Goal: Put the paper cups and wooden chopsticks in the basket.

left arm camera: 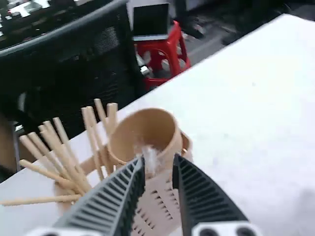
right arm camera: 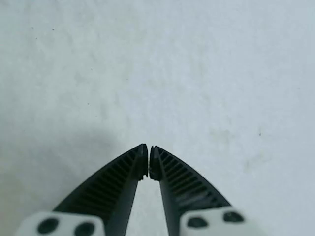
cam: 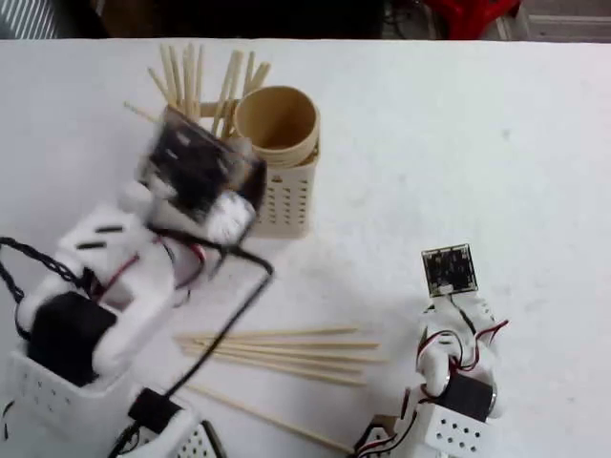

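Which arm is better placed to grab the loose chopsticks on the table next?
Probably right. The right gripper hangs shut over bare table near the loose chopsticks, while the left gripper is up at the basket, farther from them.

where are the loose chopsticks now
High view: the loose chopsticks lie flat on the table between the left arm and right arm, apart from the basket.

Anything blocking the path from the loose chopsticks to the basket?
No object on the table between them. But the left gripper hangs over the basket by the cup, and its black cable crosses the loose chopsticks.
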